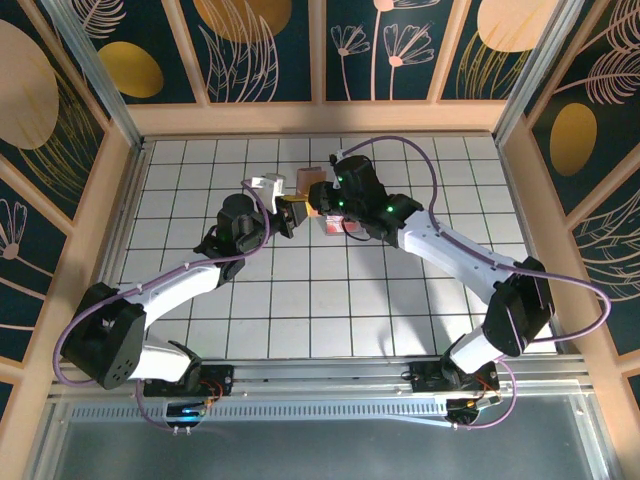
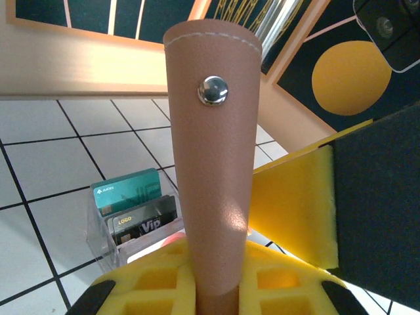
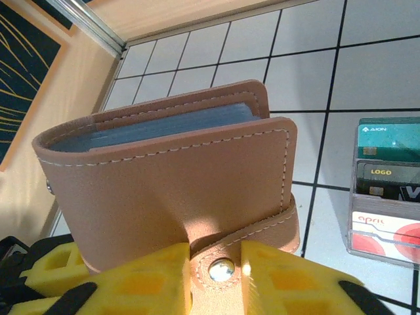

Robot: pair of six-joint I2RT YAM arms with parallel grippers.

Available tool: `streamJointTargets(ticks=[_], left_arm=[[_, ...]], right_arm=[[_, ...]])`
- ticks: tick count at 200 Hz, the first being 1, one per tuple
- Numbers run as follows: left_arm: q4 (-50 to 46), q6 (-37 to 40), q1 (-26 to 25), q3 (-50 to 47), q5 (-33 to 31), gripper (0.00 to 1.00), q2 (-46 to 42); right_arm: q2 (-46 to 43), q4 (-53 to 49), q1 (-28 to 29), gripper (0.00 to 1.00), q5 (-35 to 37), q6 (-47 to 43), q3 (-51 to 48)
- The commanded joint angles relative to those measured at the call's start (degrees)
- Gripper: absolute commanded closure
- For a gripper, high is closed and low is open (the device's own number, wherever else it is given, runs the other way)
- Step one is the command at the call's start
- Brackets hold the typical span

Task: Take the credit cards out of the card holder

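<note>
The card holder [image 3: 170, 190] is held up off the tiled tabletop [image 1: 300, 300], near the middle of its far edge, between the two arms. It is folded shut. Blue-grey sleeves [image 3: 157, 128] show between the tan covers, but whether cards sit in them cannot be told.

The left gripper [image 2: 220, 285] is clamped narrowly on the lower end of the holder's spine, which stands upright between its yellow foam pads [image 2: 151, 282]. The right gripper [image 3: 216, 275] is set narrow at the snap tab [image 3: 226, 262]; whether the tab is actually pinched cannot be told.

Just beside the holder, on the tabletop, three credit cards [image 3: 387, 180] are seen in a clear stand [image 2: 97, 226]: a teal card [image 3: 390, 141], a dark card and a white card with a red spot [image 3: 387, 233].

The holder is judged to be light, soft leather. Its covers may be expected to bend and the fold to spring back, so one cover should be gripped firmly near the spine while the tab is unsnapped and the other cover peeled away. The cards are judged stiff, thin and slick. Each is best pinched on its faces at an exposed short edge and drawn straight along its sleeve, since sleeve friction could drag the holder with it.
</note>
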Motion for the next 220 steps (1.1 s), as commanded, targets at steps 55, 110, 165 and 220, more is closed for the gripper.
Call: streamJointTargets(ticks=[55,110,165,220], left_arm=[[8.12,-0.99,-0.40,0.62,0.56,1.00,-2.32],[7.19,-1.02,-0.42,0.78,-0.44,1.00,-2.10],[5.20,-0.44,-0.38,0.85,-1.68,1.00,-2.23],[2.65,0.03,-0.43,1.35,-2.83,1.00,-2.24]], right_arm=[[1.13,-1.61,-2.14,0.92,0.30,0.17,-0.93],[0.32,-1.23,-2.56,1.00,0.30,0.00,-1.31],[-2.41,-1.50,-4.26,0.82,1.87,-0.72,-2.54],[-8.53,5.93,-8.05,0.50,-4.88,-1.85,-8.64]])
